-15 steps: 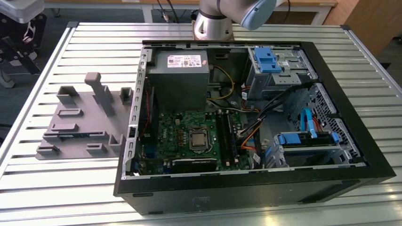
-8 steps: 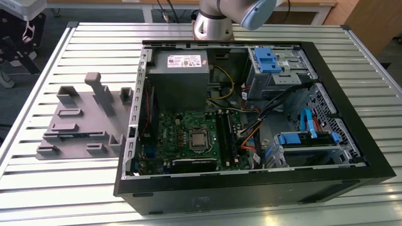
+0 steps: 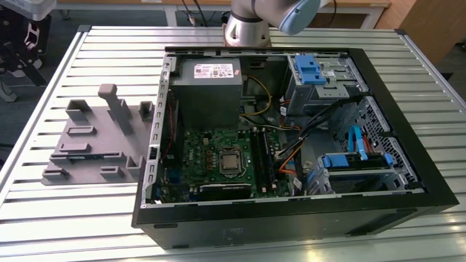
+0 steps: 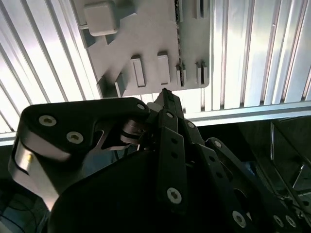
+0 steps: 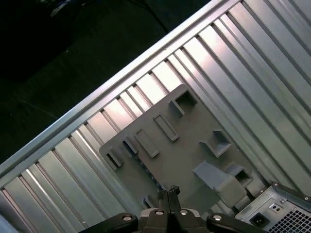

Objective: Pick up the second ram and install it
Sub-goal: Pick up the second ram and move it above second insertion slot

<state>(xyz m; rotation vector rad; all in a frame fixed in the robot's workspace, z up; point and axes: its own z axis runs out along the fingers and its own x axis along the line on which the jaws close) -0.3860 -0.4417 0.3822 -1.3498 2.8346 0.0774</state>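
Claw point(image 5: 168, 190) hangs high over the grey holder point(image 5: 189, 145), pointing straight down at it. It is well clear of the holder and touches nothing. In both wrist views the fingers meet at a single tip point(image 4: 165, 92): pinched together, nothing between them.

Ram point(image 5: 149, 172): looks like it stands on edge in a slot of the holder. In the first wrist view it is a thin blue-green strip just off the fingertips. In the second wrist view the same thin edge point(image 4: 177, 29) runs along one side of the holder point(image 4: 146, 34). It is seen edge-on, so I can't make out chips or label.

Exterior view:
- The holder point(image 3: 87, 147) lies flat on the slatted metal table point(image 3: 73, 218), on the exterior view's left. It sits just beside the open PC case point(image 3: 291, 218), not touching it.
- The case lies on its side with the panel off.
- Inside, the green board point(image 3: 211, 147) has the CPU socket point(image 3: 229, 161) in the middle and the grey PSU point(image 3: 204, 93) behind it.
- The long black RAM slots point(image 3: 262, 158) run beside the socket. I can't tell from here what is seated in them.
- The arm's base point(image 3: 248, 27) stands on the table behind the case.
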